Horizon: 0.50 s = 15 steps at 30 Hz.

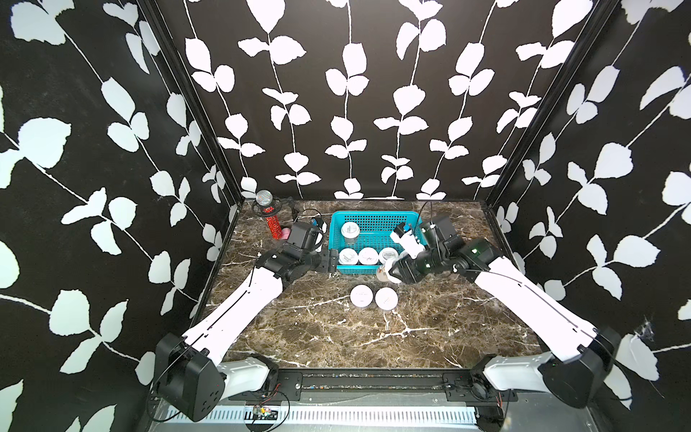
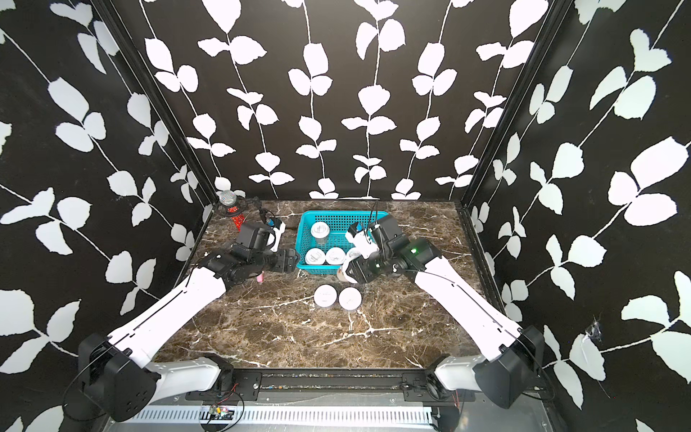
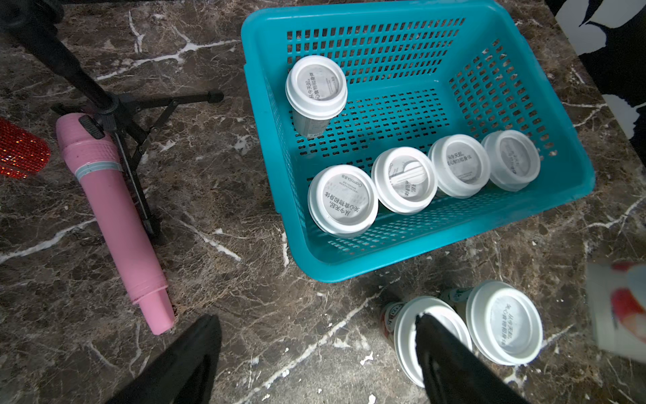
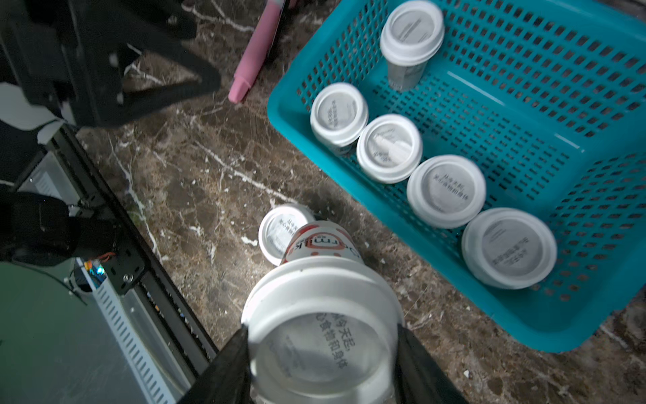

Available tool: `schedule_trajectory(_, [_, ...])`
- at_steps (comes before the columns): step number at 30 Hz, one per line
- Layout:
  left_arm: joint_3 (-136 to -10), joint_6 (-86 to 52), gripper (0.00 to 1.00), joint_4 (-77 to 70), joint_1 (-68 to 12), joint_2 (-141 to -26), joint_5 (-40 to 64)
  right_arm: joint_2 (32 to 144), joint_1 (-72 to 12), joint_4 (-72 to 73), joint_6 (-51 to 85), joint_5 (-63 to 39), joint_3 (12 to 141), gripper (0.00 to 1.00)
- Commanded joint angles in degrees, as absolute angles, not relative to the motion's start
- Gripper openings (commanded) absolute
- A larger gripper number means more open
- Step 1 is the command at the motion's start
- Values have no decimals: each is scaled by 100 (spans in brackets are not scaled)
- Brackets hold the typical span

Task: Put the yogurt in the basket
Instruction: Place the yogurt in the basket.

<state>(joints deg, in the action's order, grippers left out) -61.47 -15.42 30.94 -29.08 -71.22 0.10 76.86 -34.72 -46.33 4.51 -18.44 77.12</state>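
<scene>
The turquoise basket point(image 1: 374, 214) point(image 2: 338, 213) point(image 3: 384, 15) point(image 4: 566, 328) stands at the back middle and holds several white-lidded yogurt cups: one apart point(image 1: 350, 229) point(image 3: 316, 87) and a row along the near wall point(image 1: 368, 256) point(image 3: 403, 180). Two more yogurt cups point(image 1: 362, 296) point(image 1: 386, 298) point(image 3: 503, 327) stand on the marble in front. My right gripper point(image 1: 387, 275) point(image 4: 321, 330) is shut on another yogurt cup point(image 4: 321, 290) point(image 2: 342, 273), held tilted above the marble just outside the basket's near wall. My left gripper point(image 1: 331, 262) point(image 3: 314, 321) is open and empty beside the basket's near left corner.
A pink slim microphone point(image 3: 115, 217) point(image 1: 286, 234) lies left of the basket beside a black tripod stand point(image 3: 140, 115). A red glittery microphone point(image 1: 271, 220) stands in the back left corner. The booth walls close in on three sides.
</scene>
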Motion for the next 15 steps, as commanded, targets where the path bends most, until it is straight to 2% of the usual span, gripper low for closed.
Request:
schedule_trajectory(1, [-6258, -1514, 87, 3162, -2869, -6992, 28, 7905, -3162, -4188, 584, -1957, 8110, 56])
schedule_trajectory(7, [-6264, -1512, 87, 3173, -2874, -6987, 18, 8483, -2670, -3824, 845, -1819, 8497, 55])
schedule_trajectory(15, [-6267, -1507, 87, 3164, -2872, -7010, 13, 9355, -2447, -3882, 944, -860, 9127, 54])
